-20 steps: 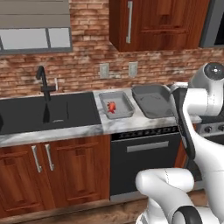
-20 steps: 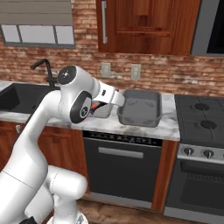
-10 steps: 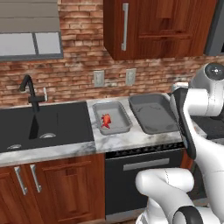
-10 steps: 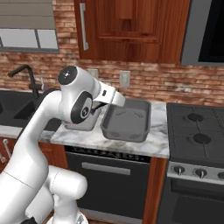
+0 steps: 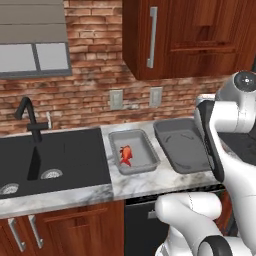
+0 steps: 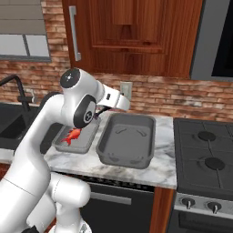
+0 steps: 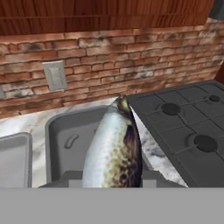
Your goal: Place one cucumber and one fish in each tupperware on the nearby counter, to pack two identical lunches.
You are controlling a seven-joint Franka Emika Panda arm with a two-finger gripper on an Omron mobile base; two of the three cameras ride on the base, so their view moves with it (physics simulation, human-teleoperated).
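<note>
grey plastic makes up both tubs on the marbled white tabletop [image 5: 150,182]: the smaller tupperware [image 5: 133,150] sits on the left, close to the black sink [image 5: 60,155], and the larger tupperware [image 6: 125,139] lies just beside it on the right, between the small tub and the black stovetop [image 6: 205,154]. inside the smaller tub lies a red-orange fish [image 5: 125,154], roughly in its middle. the larger tub's floor looks bare in the right base view, showing only two faint moulded marks. a second fish [image 7: 114,146], silvery with brown speckles and a dark back, is seen in the hand view rising from between the fingers, which are clenched on its near end; the tips themselves are hidden behind its body. this speckled fish is held in the air over the near right part of the larger tub, its long axis running away from the hand toward the brick wall [image 7: 109,57], its narrow far end reaching the tub's far rim in that view. in the right base view the hand [image 6: 112,99] hangs above the gap between the two tubs, near the wall outlet [image 6: 125,89], with the arm's elbow covering part of the small tub. wooden cabinets [image 6: 132,36] hang above the wall.
</note>
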